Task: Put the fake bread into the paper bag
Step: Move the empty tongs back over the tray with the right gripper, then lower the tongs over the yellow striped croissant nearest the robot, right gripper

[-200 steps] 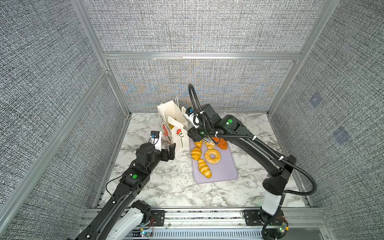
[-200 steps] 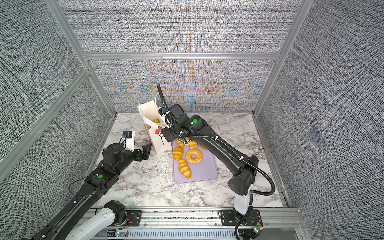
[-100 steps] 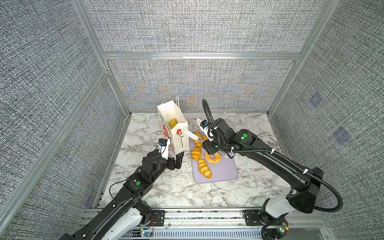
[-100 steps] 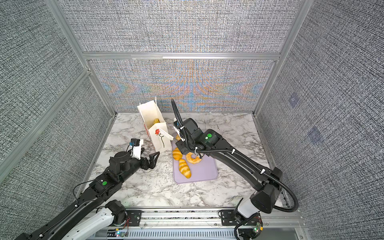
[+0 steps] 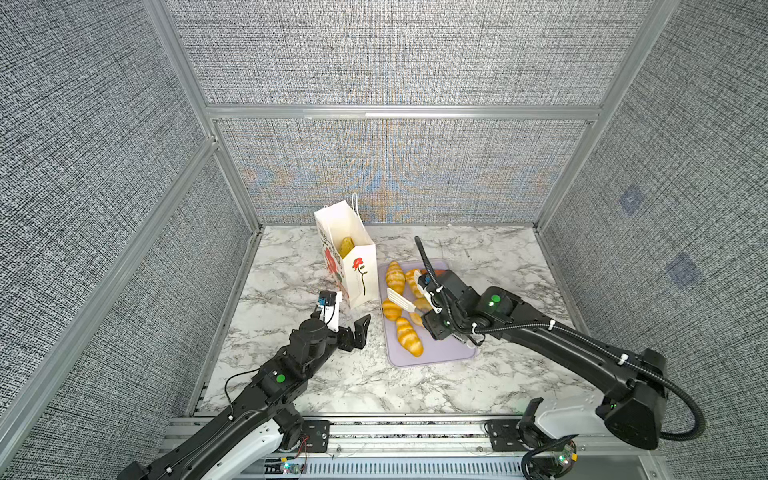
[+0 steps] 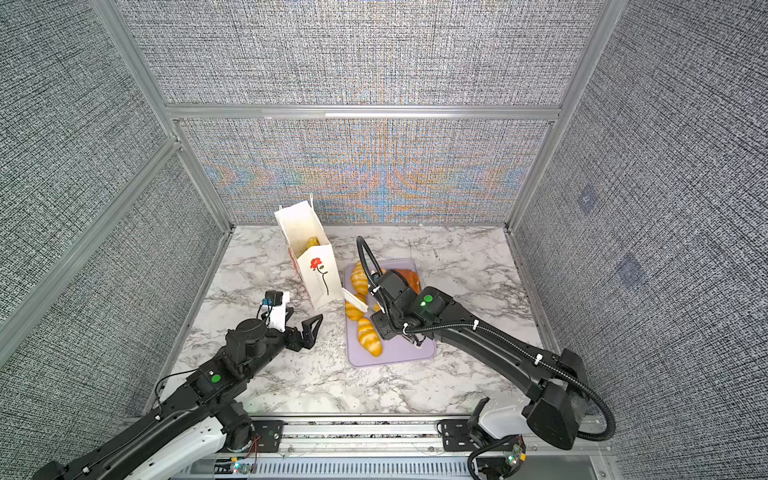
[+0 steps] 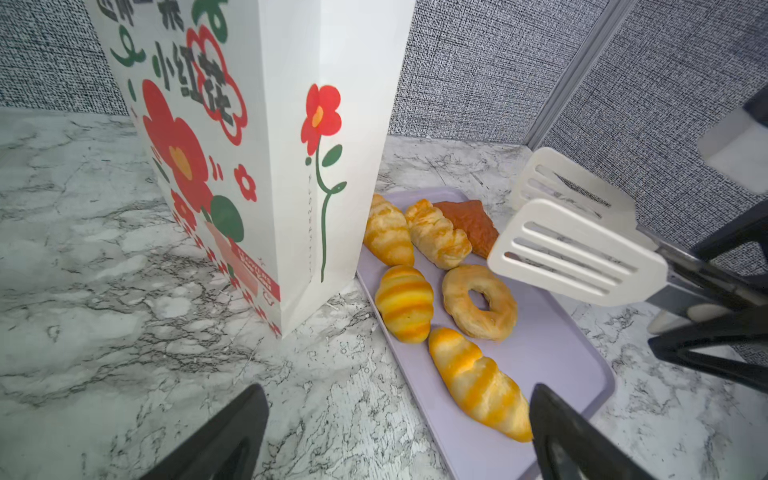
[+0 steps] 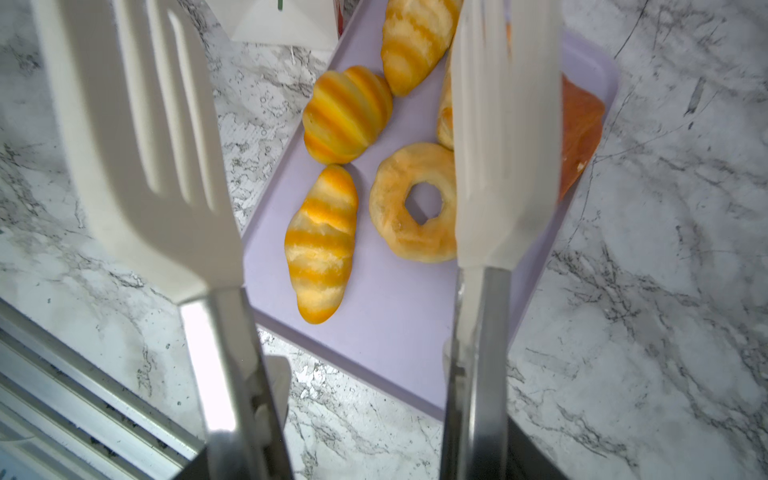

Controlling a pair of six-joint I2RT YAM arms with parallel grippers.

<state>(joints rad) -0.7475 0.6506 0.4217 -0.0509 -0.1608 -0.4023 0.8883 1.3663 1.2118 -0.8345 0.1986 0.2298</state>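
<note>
The fake bread (image 5: 395, 276) lies on the purple tray (image 5: 440, 357); one piece (image 5: 345, 246) sits in the paper bag (image 5: 357, 270) at the tray's 10 o'clock in a top view. The long roll (image 5: 409, 341) points 11 to 5 o'clock, under the tongs (image 5: 400, 300). The nearer right gripper (image 5: 430, 305) holds those tongs, blades apart, empty. The left gripper (image 5: 349, 332) gapes wide. Marble table (image 5: 498, 257), grey walls (image 5: 395, 174).

We log: left arm (image 5: 266, 390) and right arm (image 5: 561, 338) black, one green dot (image 5: 281, 378) each, white base housings (image 5: 569, 415); ribbed black cable (image 5: 692, 424) along the right; left gripper (image 6: 305, 318) with triangular black fingers (image 7: 232, 440).
</note>
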